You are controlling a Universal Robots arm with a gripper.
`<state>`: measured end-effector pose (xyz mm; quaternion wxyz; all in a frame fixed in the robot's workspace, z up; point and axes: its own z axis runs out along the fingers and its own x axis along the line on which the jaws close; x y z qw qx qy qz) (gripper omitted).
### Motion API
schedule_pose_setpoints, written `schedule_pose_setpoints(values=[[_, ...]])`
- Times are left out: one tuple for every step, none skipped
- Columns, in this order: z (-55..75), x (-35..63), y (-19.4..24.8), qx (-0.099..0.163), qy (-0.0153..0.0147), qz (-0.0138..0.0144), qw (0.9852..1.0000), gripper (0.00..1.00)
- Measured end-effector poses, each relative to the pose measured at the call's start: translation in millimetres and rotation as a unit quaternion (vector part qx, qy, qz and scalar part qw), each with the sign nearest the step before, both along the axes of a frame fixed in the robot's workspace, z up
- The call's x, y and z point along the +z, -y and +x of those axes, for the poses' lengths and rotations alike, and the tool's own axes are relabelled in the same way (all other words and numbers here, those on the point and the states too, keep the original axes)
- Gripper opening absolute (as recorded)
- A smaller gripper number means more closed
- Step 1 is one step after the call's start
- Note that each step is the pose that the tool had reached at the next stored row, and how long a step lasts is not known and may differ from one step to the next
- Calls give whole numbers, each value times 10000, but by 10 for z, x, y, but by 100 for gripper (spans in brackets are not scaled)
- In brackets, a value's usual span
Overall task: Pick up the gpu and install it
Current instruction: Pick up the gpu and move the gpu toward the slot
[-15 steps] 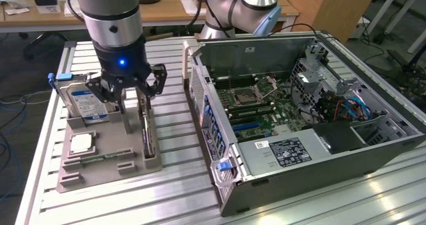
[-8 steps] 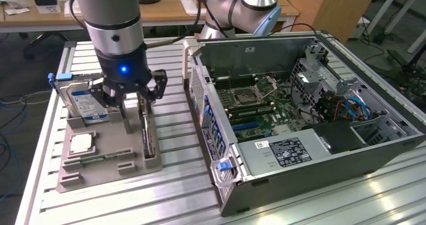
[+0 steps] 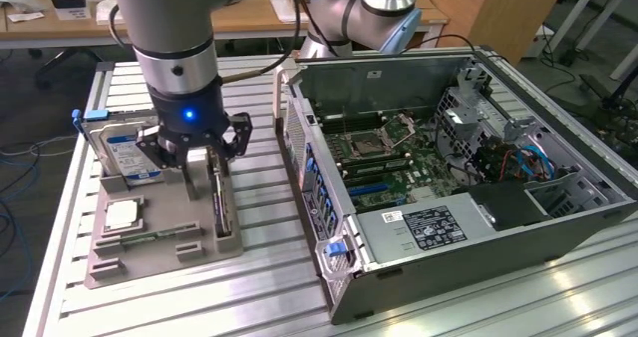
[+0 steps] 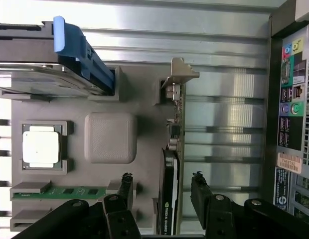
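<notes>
The gripper point(image 4: 162, 178), jaws spread wide and holding nothing, straddles the gpu point(image 4: 168, 209), which stands on edge in the grey holder point(image 4: 144, 129).

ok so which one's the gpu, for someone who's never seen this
Beside the open case, on the exterior view's left, sits a grey tray of parts. The gpu stands on edge along the tray's side nearest the case. It's a thin black card with a metal bracket, unlike the silver hard drive and green memory stick.
</notes>
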<state>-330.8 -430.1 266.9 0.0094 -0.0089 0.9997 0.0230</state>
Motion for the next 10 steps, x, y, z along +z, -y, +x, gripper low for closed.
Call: schedule_pose_setpoints(values=[[2,-18,0,-1,0,0,10000,59],[3,-36,-1,-1,0,0,10000,59],[4,-55,-1,-1,1,0,10000,59],[4,-72,0,-1,0,0,10000,59],[5,-90,0,-2,0,0,10000,59],[5,-104,0,-3,0,1,10000,59],[7,-121,0,-4,1,1,10000,59],[7,-138,0,-5,0,0,10000,59],[7,-156,0,-6,0,0,10000,59],[6,-174,0,-6,0,0,10000,59]])
